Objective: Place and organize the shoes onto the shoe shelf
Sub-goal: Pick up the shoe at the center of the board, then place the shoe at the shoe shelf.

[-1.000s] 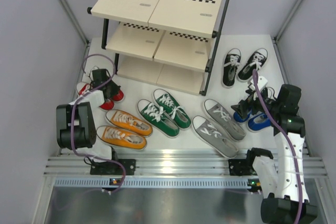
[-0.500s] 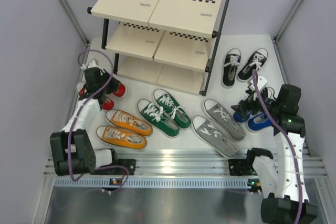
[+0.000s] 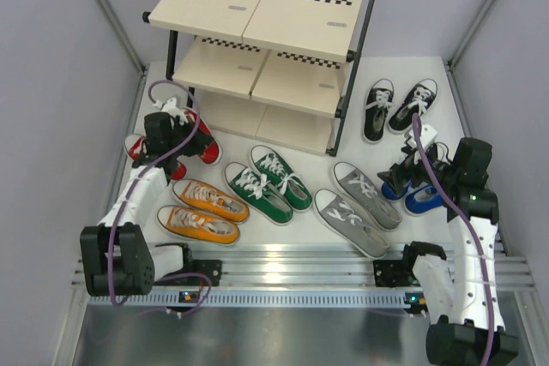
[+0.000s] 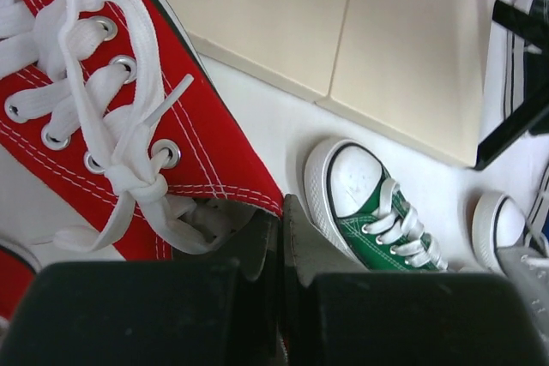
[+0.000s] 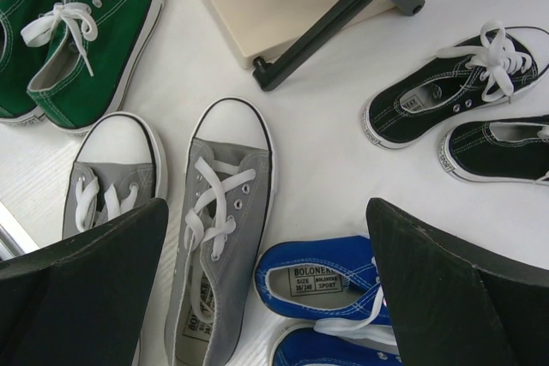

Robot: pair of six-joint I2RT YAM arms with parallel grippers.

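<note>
Shoe shelf point(image 3: 257, 8) at the far side of the table point(image 3: 403, 68) — 3 tiers, black tube frame, beige panels. No shoe on any tier that shows.

Left gripper point(image 4: 281, 216): fingers pressed together on the canvas wall of 1 red shoe point(image 4: 197, 143), pinching it at the opening, just beside the laces point(image 4: 111, 126). From above, that shoe sits close to the shelf's lower left corner. Right gripper point(image 5: 266, 207): fingers spread wide, holding nothing, hovering over the blue pair point(image 5: 326, 285).

Step in hand, as I judge it: carry the pinched red shoe onto a tier. To do it well:
- keep the pinch deep on the canvas, since a thin wall may slip
- raise the toe clear of the tier's front edge before moving in
- set the sole flat at the left end, leaving room just beside it for the mate
- mind the loose lace ends, which could snag on the frame
- let go only once the sole rests

Count: 12 shoes in 6 pairs — 2 red, with the second red shoe point(image 3: 135, 147) partly under the left arm, 2 in the orange pair point(image 3: 204, 210), 2 in the green pair point(image 3: 268, 179), 2 in the grey pair point(image 3: 358, 207), 2 blue, 2 in the black pair point(image 3: 397, 109). 11 lie on the table, 1 is in the grip.
</note>
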